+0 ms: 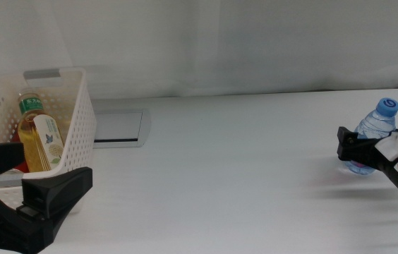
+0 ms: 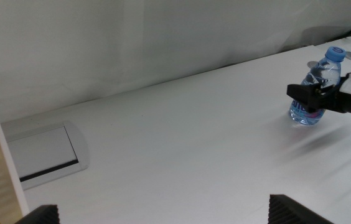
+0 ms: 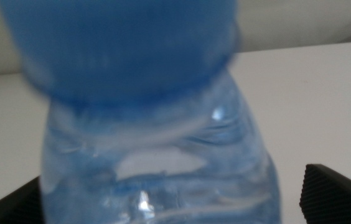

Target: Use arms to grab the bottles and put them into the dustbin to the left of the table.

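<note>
1. The right pincer [image 1: 354, 149] sits at three o'clock in the middle view, its dark jaws set either side of the small water bottle [image 1: 372, 134] with the blue cap [image 1: 387, 106]. The right wrist view shows jaw tips spread on both sides of the bottle, which fills the picture. Whether they press it cannot be told.

2. Risk: the jaws appear to sit low, around the bottle's lower body. A squeeze there could let the bottle slip down or tip over. It stands well in from the counter's visible edge, so a nudge is unlikely to send it off.

3. Risk: the dustbin [image 1: 79, 120] lies well apart, at nine o'clock. A long carry or a handover invites a drop if the hold is loose.

4. The left pincer [image 1: 44, 204] waits at seven o'clock, just beside the dustbin, jaws spread wide and holding nothing.

5. The white perforated dustbin already holds the yellow-drink bottle [image 1: 38, 137], leaning, with a trace of red beside it, too hidden to name.

6. A grey inset panel [image 1: 118, 127] lies just beside the dustbin.
</note>
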Controlling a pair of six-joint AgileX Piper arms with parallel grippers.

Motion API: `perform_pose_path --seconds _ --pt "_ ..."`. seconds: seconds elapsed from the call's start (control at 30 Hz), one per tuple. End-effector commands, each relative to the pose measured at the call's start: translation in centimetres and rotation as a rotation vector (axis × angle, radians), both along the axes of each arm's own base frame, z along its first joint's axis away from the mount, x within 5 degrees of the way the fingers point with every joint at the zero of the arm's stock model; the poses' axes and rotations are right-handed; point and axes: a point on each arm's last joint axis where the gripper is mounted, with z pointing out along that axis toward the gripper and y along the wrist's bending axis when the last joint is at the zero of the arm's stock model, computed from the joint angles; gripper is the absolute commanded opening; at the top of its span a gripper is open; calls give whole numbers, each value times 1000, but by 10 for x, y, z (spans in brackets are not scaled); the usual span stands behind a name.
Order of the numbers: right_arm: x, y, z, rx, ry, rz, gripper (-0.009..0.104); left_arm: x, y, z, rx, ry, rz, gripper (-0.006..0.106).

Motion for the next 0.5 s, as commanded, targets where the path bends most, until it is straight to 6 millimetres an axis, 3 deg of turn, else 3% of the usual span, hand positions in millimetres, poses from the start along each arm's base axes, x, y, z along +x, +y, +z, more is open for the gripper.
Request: perform_pose_path --seconds 0.0,0.17,0.3,0.33,0.4,0.47 --pt "8 0 -2 -2 7 -1 103 -1 -1 0 -15 -6 -9 87" --pt "15 2 -4 1 45 3 98 -1 -1 0 -15 -6 -9 87" --pt "18 3 -4 4 74 4 58 -1 -1 0 -16 -8 -9 87" --pt "18 3 -4 4 74 4 29 -1 -1 0 -18 -12 -9 87" --pt "18 3 -4 4 75 4 1 -1 -1 0 -18 -12 -9 87" --pt "18 3 -4 8 75 1 -2 -1 -1 0 -18 -12 -9 87"
